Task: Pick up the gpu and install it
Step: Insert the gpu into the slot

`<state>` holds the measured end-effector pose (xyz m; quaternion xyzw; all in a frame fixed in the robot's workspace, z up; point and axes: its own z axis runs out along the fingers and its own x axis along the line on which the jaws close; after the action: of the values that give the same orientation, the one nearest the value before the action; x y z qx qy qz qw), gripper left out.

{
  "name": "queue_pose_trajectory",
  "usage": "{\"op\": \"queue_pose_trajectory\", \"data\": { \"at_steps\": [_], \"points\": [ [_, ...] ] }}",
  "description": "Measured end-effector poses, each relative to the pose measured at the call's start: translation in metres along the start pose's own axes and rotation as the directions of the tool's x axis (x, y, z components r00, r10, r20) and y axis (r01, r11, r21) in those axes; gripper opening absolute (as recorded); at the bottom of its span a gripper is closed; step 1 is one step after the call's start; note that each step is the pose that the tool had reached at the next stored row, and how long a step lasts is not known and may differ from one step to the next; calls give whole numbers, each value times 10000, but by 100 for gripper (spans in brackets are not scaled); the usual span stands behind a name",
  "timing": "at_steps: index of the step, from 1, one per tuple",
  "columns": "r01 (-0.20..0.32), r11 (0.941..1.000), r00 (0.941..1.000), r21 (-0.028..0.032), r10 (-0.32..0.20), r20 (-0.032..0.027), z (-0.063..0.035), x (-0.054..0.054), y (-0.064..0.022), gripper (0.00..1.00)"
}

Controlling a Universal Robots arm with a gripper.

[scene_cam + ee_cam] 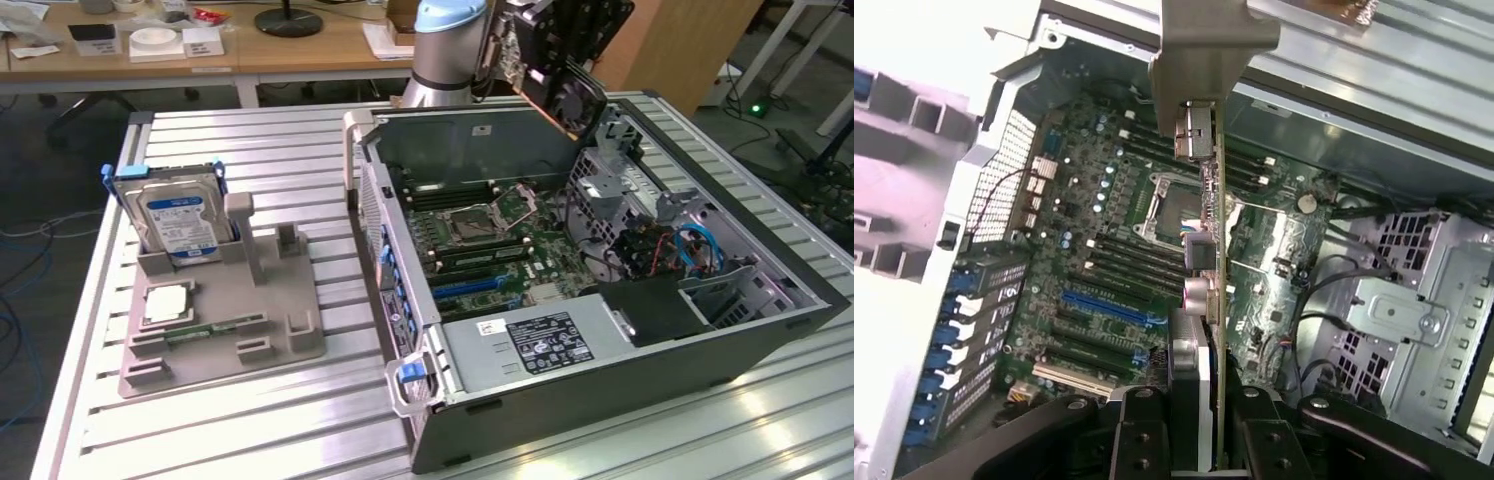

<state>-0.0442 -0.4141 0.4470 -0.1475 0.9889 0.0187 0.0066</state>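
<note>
**A:** Where is the gpu (561,80)?

**B:** Between the jaws of the gripper (1199,405), carried edge-on in the air above the open computer case (667,370). A dark finger (1139,438) presses on each flat side of the card.

**A:** So the jaws are not standing wide?

**B:** No. They are clamped on the card, with only its thickness between them. Its silvery end bracket (1204,60) is the end farthest from the jaws.

**A:** What lies under the jaws?

**B:** The motherboard (1094,200) on the floor of the case, and the card is apart from it. The CPU socket (1172,205) sits past the card's lower edge, with dark memory slots beside it. A blue expansion slot (1109,305) lies off to one side of the jaws and does not touch the card.

**A:** Anything away from the jaws?

**B:** Yes, well apart from them and outside the case, on the slatted metal table (267,440). A grey holder (267,300) carries a hard drive (174,220), which stands upright with its blue-white label showing. A square processor chip (167,300) lies flat on the holder, and a narrow memory stick (220,326) lies in a groove just beside it.
</note>
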Motion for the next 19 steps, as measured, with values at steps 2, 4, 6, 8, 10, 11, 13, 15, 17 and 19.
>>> {"op": "queue_pose_trajectory", "data": {
  "at_steps": [2,4,6,8,10,11,13,15,17,19],
  "points": [
    [236,9997,9997,-5,-236,-8,0,2,-1,28],
    [462,9989,9989,-7,-462,-16,0,2,-1,28],
    [702,9975,9975,-12,-702,-25,0,2,-2,28],
    [938,9956,9956,-17,-938,-32,0,2,-2,28],
    [1194,9928,9928,-23,-1194,-41,0,2,-2,28],
    [1330,9911,9911,-26,-1330,-45,0,2,-3,28],
    [1583,9874,9874,-31,-1583,-54,0,3,-3,28],
    [1856,9826,9826,-37,-1856,-64,-1,3,-3,28],
    [2091,9779,9779,-42,-2092,-71,0,3,-4,28],
    [2411,9705,9705,-51,-2411,-81,0,3,-4,28]
  ]
}}
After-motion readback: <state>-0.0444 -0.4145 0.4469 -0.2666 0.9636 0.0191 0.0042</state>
